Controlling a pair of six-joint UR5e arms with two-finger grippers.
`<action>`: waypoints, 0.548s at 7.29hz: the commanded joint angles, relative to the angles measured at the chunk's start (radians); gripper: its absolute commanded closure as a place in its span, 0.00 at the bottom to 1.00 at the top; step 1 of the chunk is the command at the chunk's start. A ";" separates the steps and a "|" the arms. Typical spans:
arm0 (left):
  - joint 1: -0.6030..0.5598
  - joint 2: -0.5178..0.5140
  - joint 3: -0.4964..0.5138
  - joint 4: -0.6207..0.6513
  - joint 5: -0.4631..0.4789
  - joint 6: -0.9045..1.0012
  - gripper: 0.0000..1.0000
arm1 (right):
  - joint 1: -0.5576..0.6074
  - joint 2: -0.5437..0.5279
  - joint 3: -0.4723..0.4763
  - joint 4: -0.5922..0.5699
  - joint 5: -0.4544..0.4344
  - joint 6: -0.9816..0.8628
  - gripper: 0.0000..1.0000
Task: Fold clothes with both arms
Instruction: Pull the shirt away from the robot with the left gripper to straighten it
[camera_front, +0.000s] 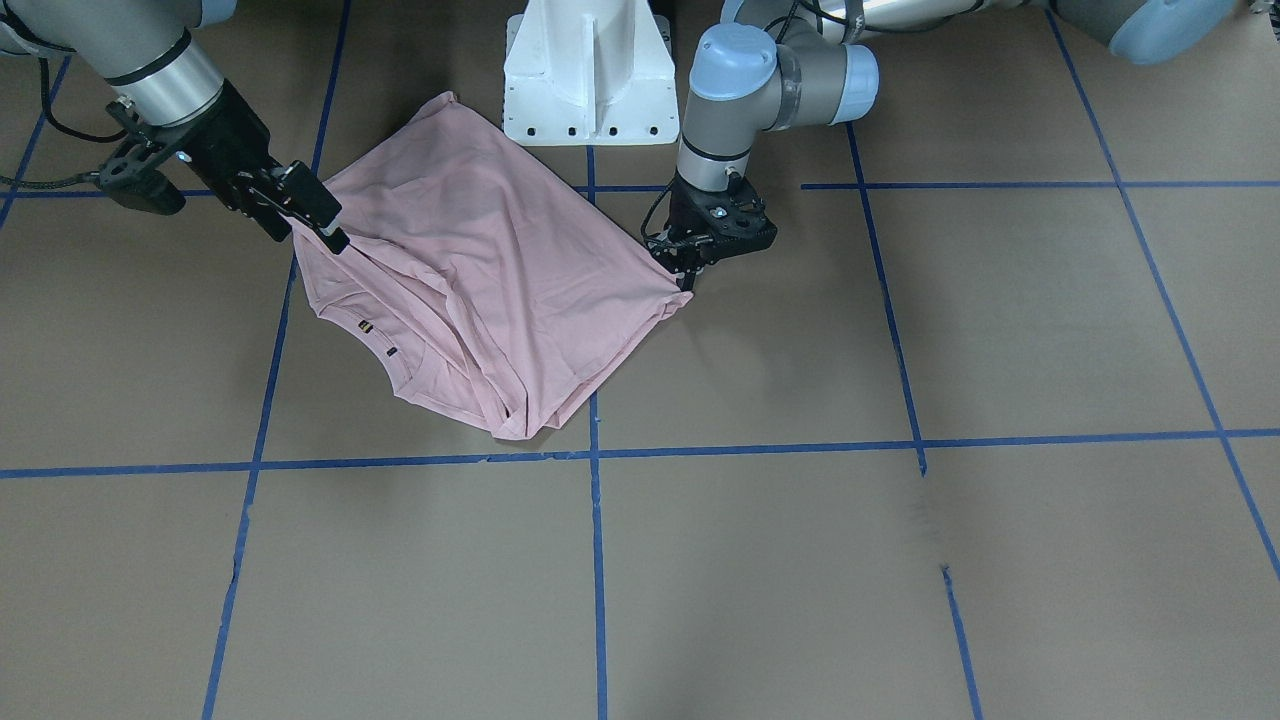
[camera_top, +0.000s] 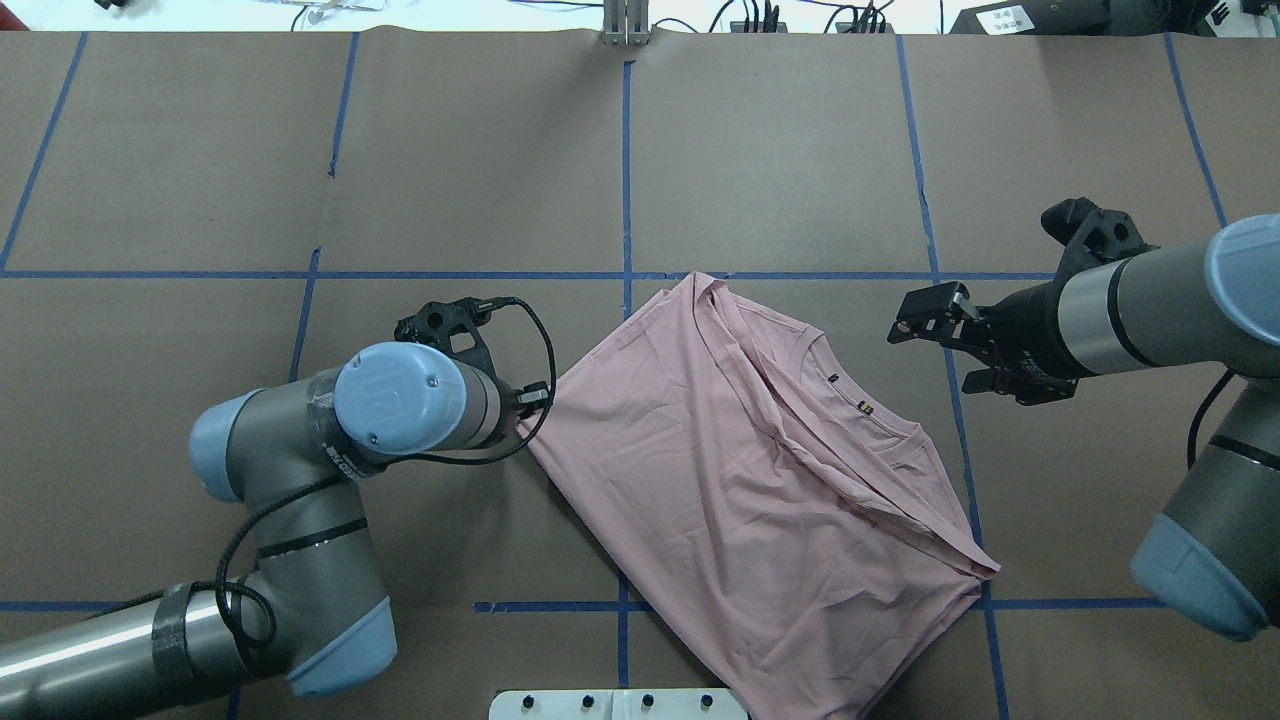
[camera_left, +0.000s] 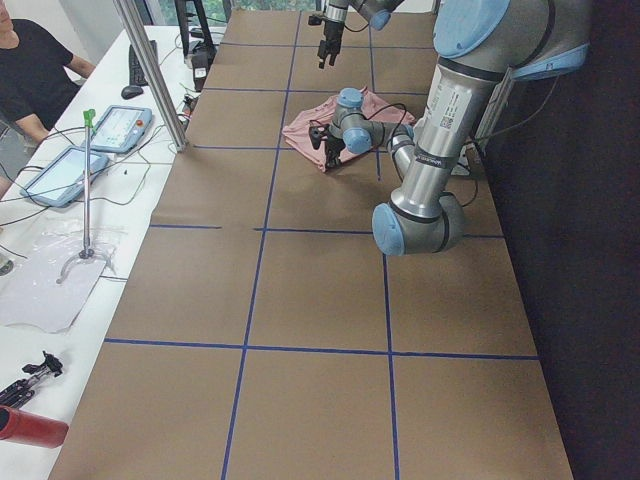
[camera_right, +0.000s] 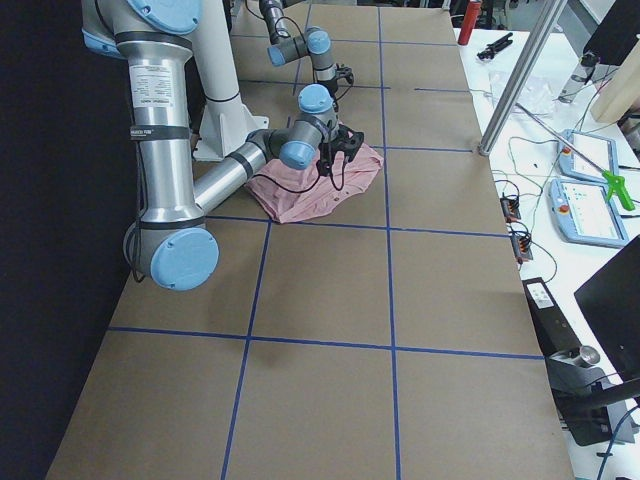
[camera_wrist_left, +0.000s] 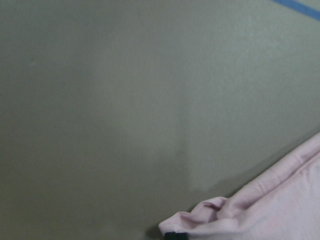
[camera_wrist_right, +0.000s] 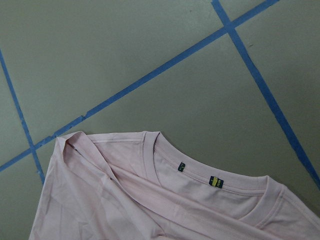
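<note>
The pale pink T-shirt (camera_front: 500, 270) (camera_top: 720, 470) lies folded over on the brown table, its ribbed collar (camera_wrist_right: 200, 170) with small tags toward my right arm. My left gripper (camera_front: 690, 278) points straight down at the shirt's corner and is shut on it. In the left wrist view that bunched corner (camera_wrist_left: 200, 220) sits at a black fingertip (camera_wrist_left: 172, 235). My right gripper (camera_top: 945, 345) (camera_front: 325, 222) hangs open just beyond the collar side, above the table, with nothing between its fingers. The printed side of the shirt is hidden.
The white pedestal base (camera_front: 590, 80) stands right behind the shirt. Blue tape lines (camera_front: 596, 560) grid the table. A seated person (camera_left: 30, 70) and tablets (camera_left: 120, 128) are at a desk across the table in front of me. Brown table surface stretches away in front of the shirt.
</note>
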 joint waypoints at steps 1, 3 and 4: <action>-0.165 -0.074 0.132 -0.079 -0.003 0.085 1.00 | 0.001 -0.005 0.000 -0.002 -0.001 0.000 0.00; -0.299 -0.263 0.521 -0.316 -0.009 0.108 1.00 | 0.001 -0.005 -0.002 -0.005 -0.003 0.000 0.00; -0.335 -0.315 0.641 -0.391 -0.009 0.128 1.00 | 0.000 -0.003 -0.005 -0.006 -0.003 0.002 0.00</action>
